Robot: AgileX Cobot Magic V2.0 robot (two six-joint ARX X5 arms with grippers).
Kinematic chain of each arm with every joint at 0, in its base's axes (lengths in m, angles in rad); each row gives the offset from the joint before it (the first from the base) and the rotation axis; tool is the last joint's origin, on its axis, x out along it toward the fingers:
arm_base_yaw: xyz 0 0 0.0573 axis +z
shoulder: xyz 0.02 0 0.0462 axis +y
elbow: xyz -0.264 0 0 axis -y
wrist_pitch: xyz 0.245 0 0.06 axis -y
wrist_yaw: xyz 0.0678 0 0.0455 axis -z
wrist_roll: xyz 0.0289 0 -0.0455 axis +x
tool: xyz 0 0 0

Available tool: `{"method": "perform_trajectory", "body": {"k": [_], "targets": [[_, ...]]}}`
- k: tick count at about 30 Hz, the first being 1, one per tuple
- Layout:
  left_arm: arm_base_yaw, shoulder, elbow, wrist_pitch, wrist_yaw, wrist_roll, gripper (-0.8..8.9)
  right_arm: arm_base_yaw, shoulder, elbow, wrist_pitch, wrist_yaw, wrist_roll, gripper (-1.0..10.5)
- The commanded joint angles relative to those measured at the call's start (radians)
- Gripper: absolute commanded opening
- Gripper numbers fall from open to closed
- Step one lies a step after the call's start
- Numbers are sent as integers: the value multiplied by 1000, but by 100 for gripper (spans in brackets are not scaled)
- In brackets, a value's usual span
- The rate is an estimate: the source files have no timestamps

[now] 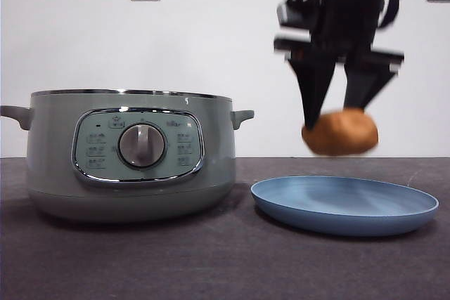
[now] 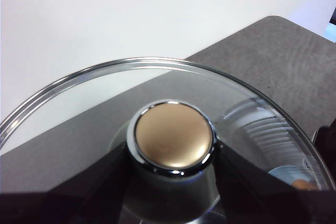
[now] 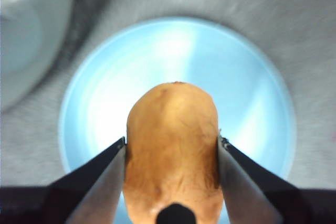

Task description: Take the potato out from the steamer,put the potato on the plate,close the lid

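Right gripper (image 1: 339, 114) first: I see its two black jaws closed against the sides of the oval orange-brown potato (image 1: 340, 132), which hangs in the air at the right of the front view, directly above the shallow round light-blue plate (image 1: 344, 205) and clear of it. From the right wrist camera the potato (image 3: 172, 145) fills the gap between the jaws, with the plate (image 3: 252, 93) spread out beneath it and a bit of the pot blurred in the upper left corner. My left gripper (image 2: 173, 156) has its jaws pressed to either side of the knob on the round glass lid with the chrome rim (image 2: 94, 77) (the knob's top reads golden-brown from this camera), and grey table (image 2: 273, 56) shows behind the glass. At the left of the front view stands the large pale sage-green steamer pot (image 1: 130, 152), uncovered, its round dial facing me, just beside the plate on the dark grey tabletop.
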Motion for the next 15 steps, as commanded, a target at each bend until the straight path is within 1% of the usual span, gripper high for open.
{"method": "perform_trajectory", "body": {"k": [1,6,13,14,15], "targets": [[0,-8,13,-21,3,9,-8,1,8,-85,73,-2,17,-11],[0,-8,13,-21,4,9,-8,-6,8,-179,128,-2,16,-11],[0,-8,13,-23,3,8,-8,-6,8,-205,153,-2,16,6],[0,-8,13,-25,4,8,-9,-6,8,-205,155,-3,16,31],[0,-8,13,-27,4,8,-8,-6,8,-205,155,-9,15,94]]}}
